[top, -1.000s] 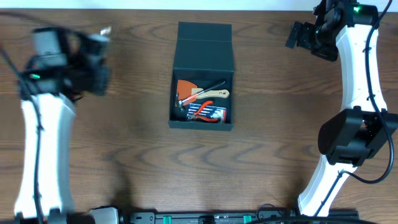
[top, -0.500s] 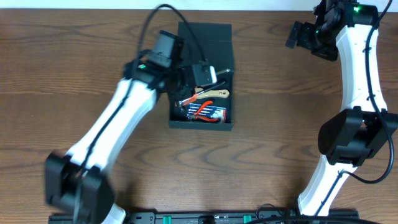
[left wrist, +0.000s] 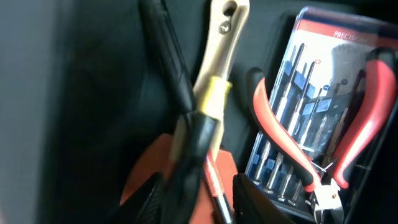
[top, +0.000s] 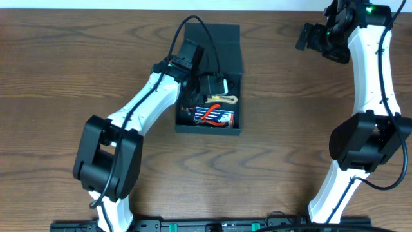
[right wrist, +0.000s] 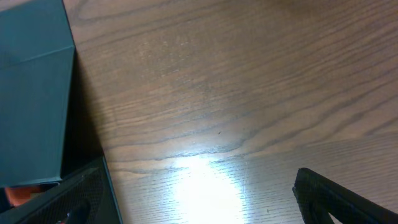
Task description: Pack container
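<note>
The dark teal container (top: 209,131) lies open at the table's middle, its flap lid (top: 211,40) folded back toward the far side. Inside are a pale-handled scraper (top: 223,98), red pliers (top: 208,115) and a blue case of bits (top: 226,118). My left gripper (top: 207,86) is down inside the box. In the left wrist view its jaws (left wrist: 202,205) are open and straddle a black-handled tool (left wrist: 168,68) that lies across the scraper's orange blade (left wrist: 146,171), beside the pliers (left wrist: 292,149) and bit case (left wrist: 311,68). My right gripper (top: 308,37) is open and empty.
The right gripper (right wrist: 199,205) hovers over bare wooden table (right wrist: 236,93) at the far right, with the container's side (right wrist: 31,93) at the left edge of its view. A black rail (top: 206,225) runs along the table's front edge.
My left arm swung in from the far left to the container and lowered its gripper in among the tools. The right arm has not moved.
</note>
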`<act>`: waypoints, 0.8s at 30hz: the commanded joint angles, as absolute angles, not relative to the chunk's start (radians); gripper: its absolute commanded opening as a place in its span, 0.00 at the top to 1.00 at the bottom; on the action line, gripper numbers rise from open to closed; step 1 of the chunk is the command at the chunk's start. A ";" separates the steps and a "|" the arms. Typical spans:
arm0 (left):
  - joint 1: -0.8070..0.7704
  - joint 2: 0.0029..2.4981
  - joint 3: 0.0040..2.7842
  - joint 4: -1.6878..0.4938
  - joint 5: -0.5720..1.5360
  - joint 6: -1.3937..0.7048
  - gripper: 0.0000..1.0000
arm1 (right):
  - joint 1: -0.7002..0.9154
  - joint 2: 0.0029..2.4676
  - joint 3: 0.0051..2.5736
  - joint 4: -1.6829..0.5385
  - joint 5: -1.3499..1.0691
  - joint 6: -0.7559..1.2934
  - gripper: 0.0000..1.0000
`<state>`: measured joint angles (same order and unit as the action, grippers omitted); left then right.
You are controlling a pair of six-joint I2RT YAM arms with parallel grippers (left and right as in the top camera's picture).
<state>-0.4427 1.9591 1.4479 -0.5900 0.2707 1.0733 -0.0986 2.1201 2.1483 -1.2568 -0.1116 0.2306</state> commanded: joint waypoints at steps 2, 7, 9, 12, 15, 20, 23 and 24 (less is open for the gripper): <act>-0.445 1.936 1.463 -0.569 0.216 0.963 0.60 | -0.092 2.127 2.144 -1.258 -0.109 0.223 0.01; -0.443 1.801 1.495 -0.565 0.212 0.835 0.50 | -0.092 2.127 2.144 -1.257 -0.109 0.223 0.01; -0.442 1.723 1.502 -0.556 0.187 0.831 0.55 | -0.092 2.127 2.144 -1.256 -0.109 0.223 0.01; -0.417 1.629 1.502 -0.480 0.006 0.728 0.56 | -0.091 2.127 2.144 -1.244 -0.109 0.224 0.01; -0.337 1.596 1.502 -0.413 -0.120 0.543 0.56 | -0.089 2.127 2.144 -1.221 -0.138 0.224 0.24; -0.117 1.639 1.502 -0.414 0.032 0.049 0.94 | -0.071 2.144 2.123 -1.107 -0.290 0.223 0.99; -0.003 1.710 1.502 -0.393 0.281 -0.130 0.94 | -0.057 2.165 2.080 -1.000 -0.387 0.223 0.99; 0.024 1.737 1.502 -0.375 0.358 -0.169 0.94 | -0.052 2.179 2.062 -0.959 -0.431 0.223 0.99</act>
<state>-0.0345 1.6638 1.5162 -0.3859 0.1246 0.1238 -0.0776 2.1288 2.1063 -1.0008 -0.2829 0.2260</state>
